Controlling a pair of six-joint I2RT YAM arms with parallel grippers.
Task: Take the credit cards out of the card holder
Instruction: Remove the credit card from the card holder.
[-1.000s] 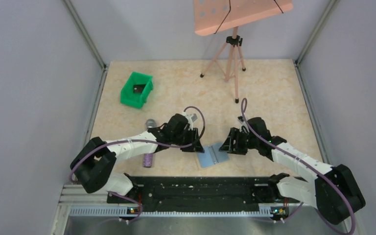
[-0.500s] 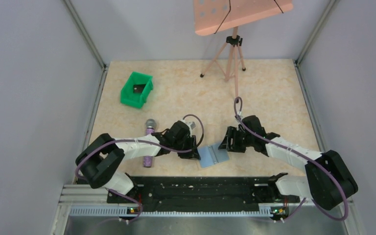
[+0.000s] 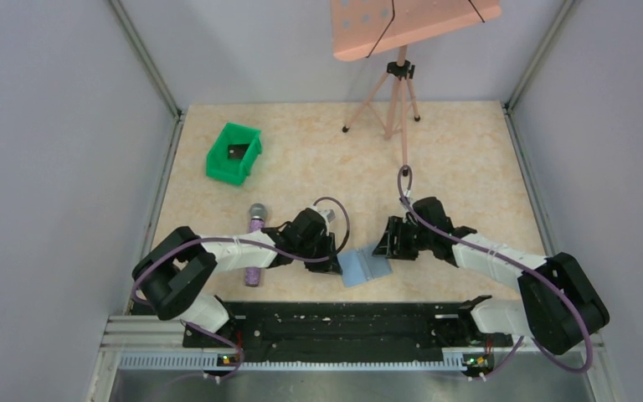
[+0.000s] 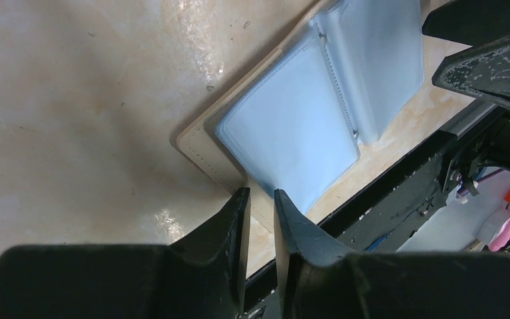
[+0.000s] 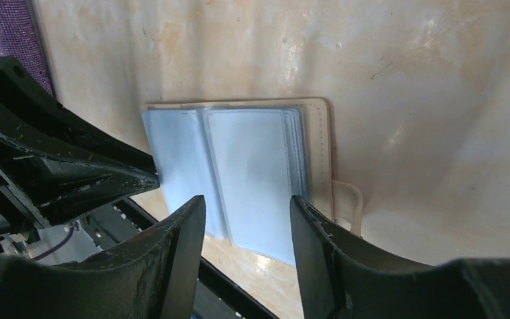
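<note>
The card holder (image 3: 364,268) is lying open on the table (image 3: 469,167), toward 6 o'clock near the front edge, showing its light blue sleeves inside a pale beige rim. The left gripper (image 3: 335,261) is sitting low at the holder's 9 o'clock. In the left wrist view its fingers (image 4: 229,219) are standing only a narrow slit apart at the holder's (image 4: 292,133) beige corner, and it is impossible to tell whether they are pinching the rim. The right gripper (image 3: 383,249) is reaching in from the holder's 1 o'clock. In the right wrist view its jaws are standing well apart, framing the blue sleeves (image 5: 246,166) and clamping nothing. A purple microphone (image 3: 255,251) is lying at the left gripper's 9 o'clock, and a green bin (image 3: 234,152) is sitting at the table's 10 o'clock.
</note>
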